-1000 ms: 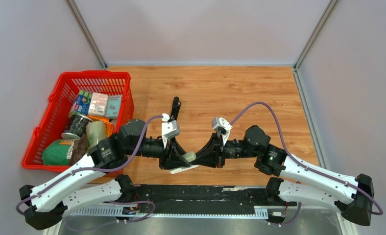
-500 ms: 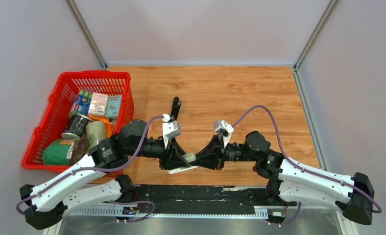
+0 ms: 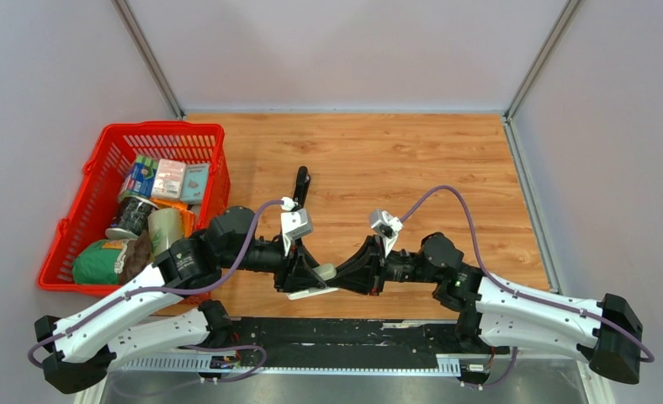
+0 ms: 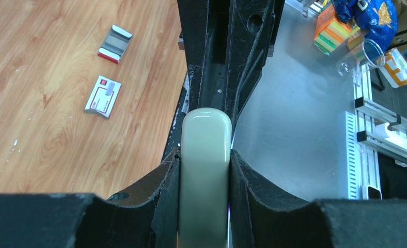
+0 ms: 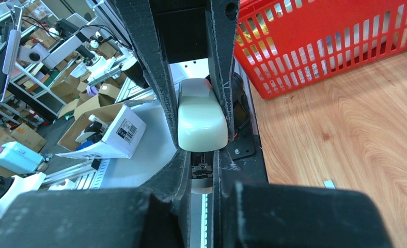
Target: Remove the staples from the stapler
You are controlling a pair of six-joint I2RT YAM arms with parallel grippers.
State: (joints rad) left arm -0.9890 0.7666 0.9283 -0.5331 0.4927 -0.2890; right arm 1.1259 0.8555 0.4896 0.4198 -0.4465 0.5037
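Note:
A pale green stapler [image 3: 325, 271] hangs between both grippers just over the table's near edge, its white lower part [image 3: 310, 293] sticking out below. My left gripper [image 3: 314, 274] is shut on the green body [image 4: 205, 129], whose sides are pressed by the fingers [image 4: 166, 191]. From the opposite side my right gripper [image 3: 352, 273] is shut narrowly on the stapler's metal inner end [image 5: 203, 169], under the green cap [image 5: 201, 116]. One small silver-grey staples piece [image 5: 329, 183] lies on the wood.
A red basket [image 3: 109, 139] full of packets stands at the left. A black object [image 3: 301, 185] lies mid-table. A small red-and-white box [image 4: 103, 96] and a grey piece with a red edge [image 4: 114, 43] lie on the wood.
The right arm's elbow and wrist have sunk lower and shifted slightly left. Both grippers keep their hold on the stapler, and the left arm is still.

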